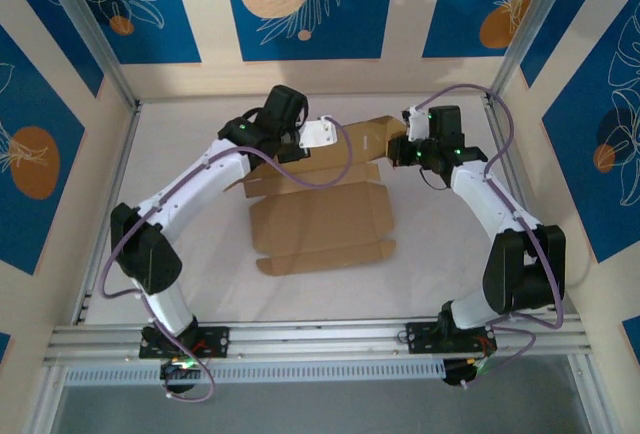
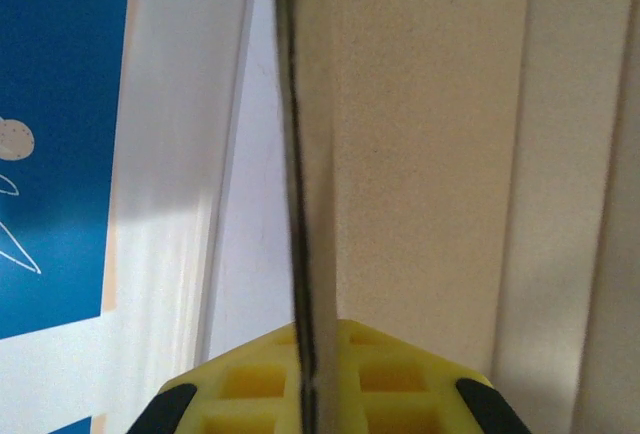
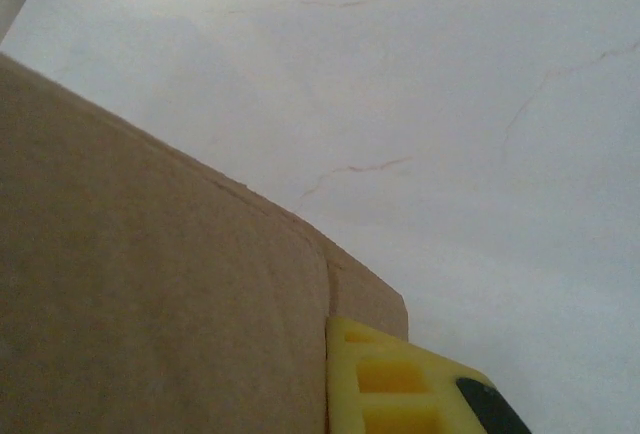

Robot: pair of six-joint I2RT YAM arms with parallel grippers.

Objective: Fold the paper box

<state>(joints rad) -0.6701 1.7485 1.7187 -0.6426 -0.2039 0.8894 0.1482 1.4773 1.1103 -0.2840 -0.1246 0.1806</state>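
Note:
The paper box (image 1: 320, 219) is a flat brown cardboard sheet lying mid-table, with its far panel (image 1: 372, 134) lifted off the surface. My left gripper (image 1: 325, 136) holds that panel's far edge near its middle. In the left wrist view the cardboard edge (image 2: 300, 154) runs straight down between the yellow fingers (image 2: 400, 374), and the gripper (image 2: 310, 379) is shut on it. My right gripper (image 1: 408, 140) is at the panel's right end. In the right wrist view the cardboard (image 3: 150, 284) lies flush against one yellow finger (image 3: 390, 384) and hides the other.
The white tabletop (image 1: 450, 244) is walled by blue-patterned panels and aluminium posts (image 1: 90, 29). An aluminium rail (image 1: 320, 339) runs along the near edge by the arm bases. Purple cables loop beside both arms.

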